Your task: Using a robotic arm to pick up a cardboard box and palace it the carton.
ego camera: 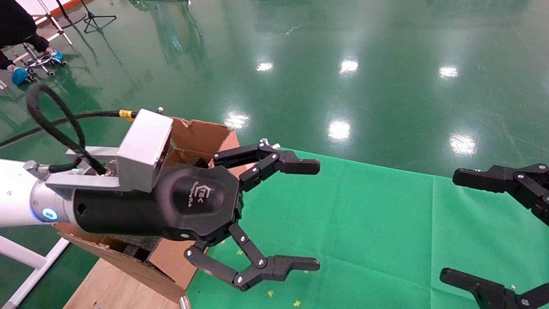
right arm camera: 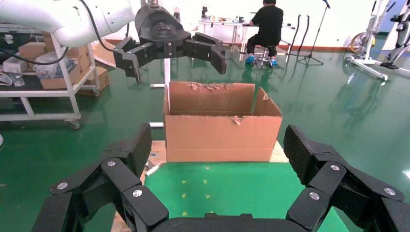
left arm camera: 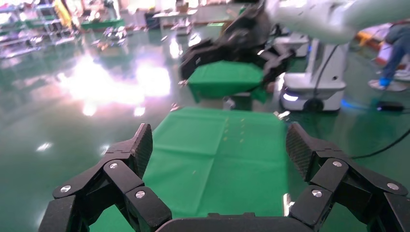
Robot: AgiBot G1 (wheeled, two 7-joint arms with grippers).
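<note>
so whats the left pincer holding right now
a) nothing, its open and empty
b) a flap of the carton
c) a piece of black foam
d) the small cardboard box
a: the left pincer hangs open over the green cloth beside the carton, with nothing between its fingers.

Left arm: white-tubed robotic arm [ego camera: 17, 197] with blue light ring, silver block bracket and looped black cable, extended to the right. Its black linkage-fingered left gripper [ego camera: 306, 214] is spread wide, nothing between the fingers. The all-black right gripper [ego camera: 456, 227], opposite and well apart, is likewise spread wide and unloaded.
</note>
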